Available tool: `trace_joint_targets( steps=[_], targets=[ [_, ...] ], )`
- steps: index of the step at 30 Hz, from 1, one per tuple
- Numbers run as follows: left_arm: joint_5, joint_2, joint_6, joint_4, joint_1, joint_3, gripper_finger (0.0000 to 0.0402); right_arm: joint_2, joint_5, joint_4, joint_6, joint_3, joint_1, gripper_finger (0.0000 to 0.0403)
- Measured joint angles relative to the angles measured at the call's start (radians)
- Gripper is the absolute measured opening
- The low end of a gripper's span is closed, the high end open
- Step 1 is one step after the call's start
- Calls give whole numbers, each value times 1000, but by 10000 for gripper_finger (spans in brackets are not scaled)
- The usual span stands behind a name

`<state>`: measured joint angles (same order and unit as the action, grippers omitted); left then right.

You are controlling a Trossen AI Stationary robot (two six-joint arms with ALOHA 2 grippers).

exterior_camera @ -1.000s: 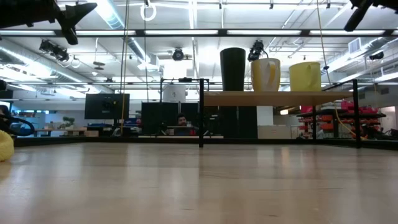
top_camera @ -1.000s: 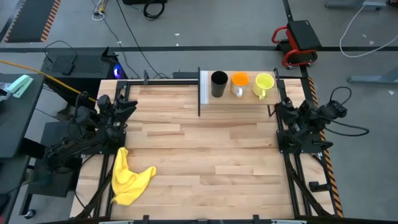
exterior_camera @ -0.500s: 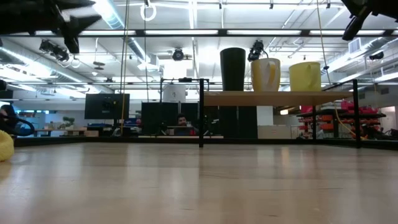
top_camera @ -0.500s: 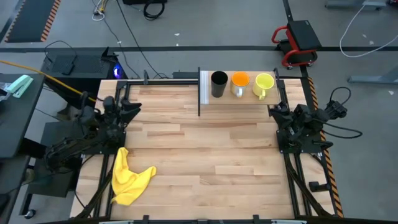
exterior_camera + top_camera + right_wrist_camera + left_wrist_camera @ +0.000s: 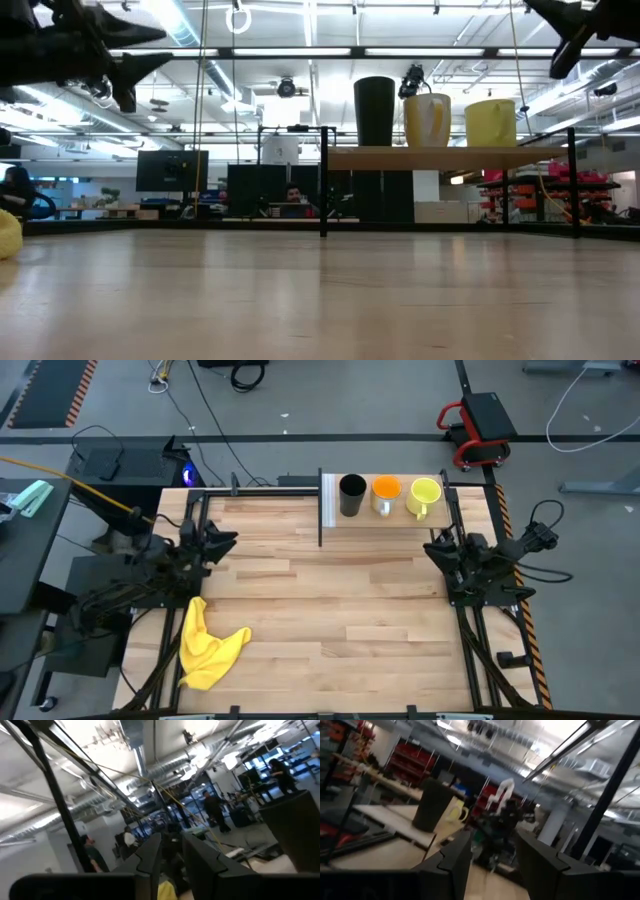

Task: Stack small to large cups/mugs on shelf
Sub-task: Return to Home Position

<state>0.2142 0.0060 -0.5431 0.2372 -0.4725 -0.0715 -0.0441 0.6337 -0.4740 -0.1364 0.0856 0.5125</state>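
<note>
On the shelf (image 5: 372,522) at the table's far edge three cups stand upright in a row on their bases: the black tumbler (image 5: 352,495) next to the white end panel, the orange mug (image 5: 385,492) in the middle, and the yellow-green mug (image 5: 424,494) on the right with its handle toward the near side. The low view shows them on the raised board (image 5: 440,157). My left gripper (image 5: 230,541) hangs open above the table's left part. My right gripper (image 5: 429,547) hangs open just near of the shelf's right end. Neither touches anything.
A crumpled yellow cloth (image 5: 208,645) lies at the table's near left. Dark metal posts (image 5: 323,180) carry the shelf board above the tabletop. The striped-wood tabletop (image 5: 330,610) lies bare between the arms. People sit in the room behind.
Both arms have swung inward. The left gripper has moved toward the table's right, the right gripper toward the table's left and slightly near. The three cups have kept their places on the shelf.
</note>
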Motion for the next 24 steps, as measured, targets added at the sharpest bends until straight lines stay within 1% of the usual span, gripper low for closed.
trace_joint_targets(
  steps=[5, 15, 20, 24],
  targets=[
    [0, 0, 39, -88, 0, 0, 162, 0, 47, 107, 11, 0, 0, 87],
    [0, 0, 30, -330, 0, 0, 162, 0, 50, 343, 31, 0, 0, 87],
    [-1, 0, 32, -378, 0, -2, 162, 0, 50, 406, 34, 0, 0, 87],
    [-1, 0, 31, -377, 0, -2, 162, 0, 50, 422, 26, 0, 0, 87]
  ],
)
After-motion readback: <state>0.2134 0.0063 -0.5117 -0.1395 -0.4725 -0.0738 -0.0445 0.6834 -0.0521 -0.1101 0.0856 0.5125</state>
